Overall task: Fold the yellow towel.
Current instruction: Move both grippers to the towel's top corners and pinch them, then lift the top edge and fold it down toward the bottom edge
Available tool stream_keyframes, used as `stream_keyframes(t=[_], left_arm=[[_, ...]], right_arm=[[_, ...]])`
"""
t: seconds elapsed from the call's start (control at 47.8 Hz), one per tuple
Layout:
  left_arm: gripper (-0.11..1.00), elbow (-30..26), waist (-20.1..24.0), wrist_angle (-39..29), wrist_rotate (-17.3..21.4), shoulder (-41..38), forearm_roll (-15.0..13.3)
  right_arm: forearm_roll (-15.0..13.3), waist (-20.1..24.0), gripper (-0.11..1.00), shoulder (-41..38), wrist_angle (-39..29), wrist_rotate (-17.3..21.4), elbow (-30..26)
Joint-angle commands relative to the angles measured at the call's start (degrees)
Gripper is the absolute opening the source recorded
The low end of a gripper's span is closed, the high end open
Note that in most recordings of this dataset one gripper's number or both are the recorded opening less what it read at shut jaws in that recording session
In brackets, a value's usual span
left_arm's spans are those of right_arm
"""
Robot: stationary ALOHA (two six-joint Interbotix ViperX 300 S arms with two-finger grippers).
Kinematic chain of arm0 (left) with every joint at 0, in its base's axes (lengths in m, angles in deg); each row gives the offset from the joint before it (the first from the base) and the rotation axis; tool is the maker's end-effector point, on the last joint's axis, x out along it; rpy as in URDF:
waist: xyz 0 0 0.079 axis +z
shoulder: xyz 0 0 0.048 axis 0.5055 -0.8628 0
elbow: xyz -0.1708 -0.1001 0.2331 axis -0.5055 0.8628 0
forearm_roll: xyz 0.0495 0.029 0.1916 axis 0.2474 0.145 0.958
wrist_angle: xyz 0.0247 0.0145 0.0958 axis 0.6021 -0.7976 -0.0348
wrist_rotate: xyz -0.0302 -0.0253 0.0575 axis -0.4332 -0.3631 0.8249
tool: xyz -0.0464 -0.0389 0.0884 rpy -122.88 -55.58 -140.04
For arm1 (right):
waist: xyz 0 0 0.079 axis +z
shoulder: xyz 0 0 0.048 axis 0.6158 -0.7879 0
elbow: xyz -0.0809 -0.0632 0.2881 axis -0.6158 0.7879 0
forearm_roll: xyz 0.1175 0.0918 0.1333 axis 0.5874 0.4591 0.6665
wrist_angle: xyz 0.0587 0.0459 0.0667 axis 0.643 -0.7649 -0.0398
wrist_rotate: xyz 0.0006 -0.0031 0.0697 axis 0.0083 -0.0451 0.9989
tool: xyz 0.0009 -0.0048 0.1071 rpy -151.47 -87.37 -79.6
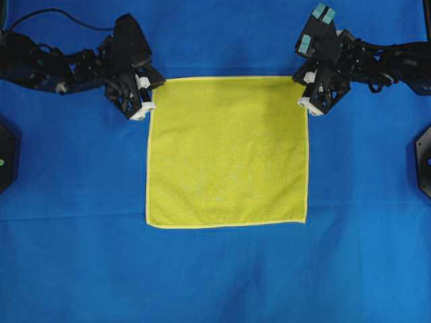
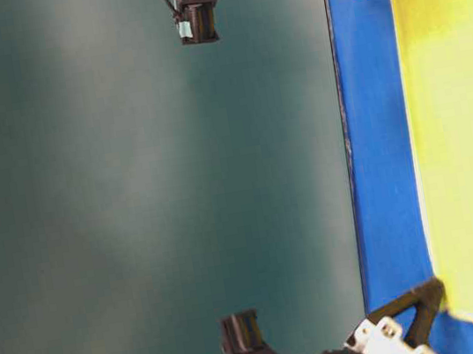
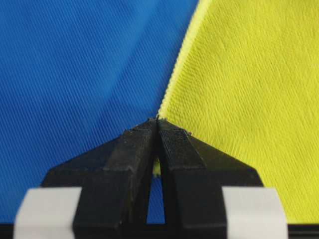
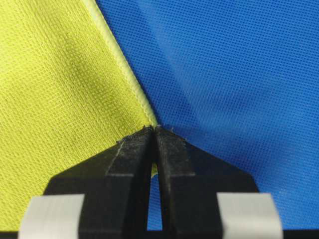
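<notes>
While the yellow towel (image 1: pixel 227 151) lay flat and square on the blue sheet (image 1: pixel 215 276), its near hem at 6 o'clock in the overhead view sat straight and free, with nothing touching it. The 2 near corners were unheld and looked smooth.

Farther up, at about 10 o'clock, the left gripper (image 1: pixel 145 108) sat at the towel's far-left corner. In its wrist view the left gripper (image 3: pixel 157 121) had its fingers (image 3: pixel 134 149) pressed together on the very tip of that corner, with a sliver of yellow showing in the slot behind the tips. At about 2 o'clock the right gripper (image 1: pixel 308 102) met the far-right corner the same way; in its own view the right gripper (image 4: pixel 153 128) had its fingers (image 4: pixel 132 152) closed on the corner point, again with a small bit of yellow between them.

The fold itself did not seem begun: the towel showed no lifted edge or crease in any view.

The main risk, as I judge it, was the thin bite. Each grip held only the hem tip, so a quick lift or a drag toward 6 o'clock could pull a corner free and drop that side. If 1 corner slipped and the other held, the towel would swing and fold crooked. Uneven lifting by the 2 arms would skew the far hem against the near one. The fingertips were also down against the sheet, so a pinch could have caught blue cloth too; I cannot tell from these views whether it did.
</notes>
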Motion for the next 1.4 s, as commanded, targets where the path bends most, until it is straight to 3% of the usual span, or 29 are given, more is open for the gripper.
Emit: stream_keyframes(t=[0.0, 0.251, 0.46, 0.691, 0.837, 1.067, 1.381], left_arm=[[0.01, -1.1, 0.4, -2.0, 0.4, 4.3, 0.1], [0.01, -1.3, 0.5, -3.2, 4.0, 7.7, 0.0], [0.01, -1.3, -0.1, -3.5, 3.7, 7.8, 0.0], [0.01, -0.4, -4.7, -5.1, 3.2, 9.7, 0.0], [0.01, -0.2, -10.4, -8.6, 3.2, 11.4, 0.0], [0.01, -0.3, -21.0, -11.6, 1.6, 11.8, 0.0], [0.01, 0.0, -32.5, -12.5, -7.1, 11.2, 0.0]], right_arm=[[0.2, -0.1, 0.02, 3.5, -0.5, -0.1, -0.8], [0.4, -0.1, 0.02, 8.5, -2.3, -0.1, 0.2], [1.1, 0.4, 0.02, 8.8, -2.3, 0.1, 0.5], [2.1, 4.0, 0.02, 9.8, -4.1, 0.9, 0.8], [2.4, 8.9, 0.02, 12.1, -6.7, 3.0, 1.8], [2.5, 18.8, 0.02, 16.0, -10.2, 9.6, 3.8], [2.5, 32.4, 0.02, 16.1, -11.9, 18.4, 4.5]])
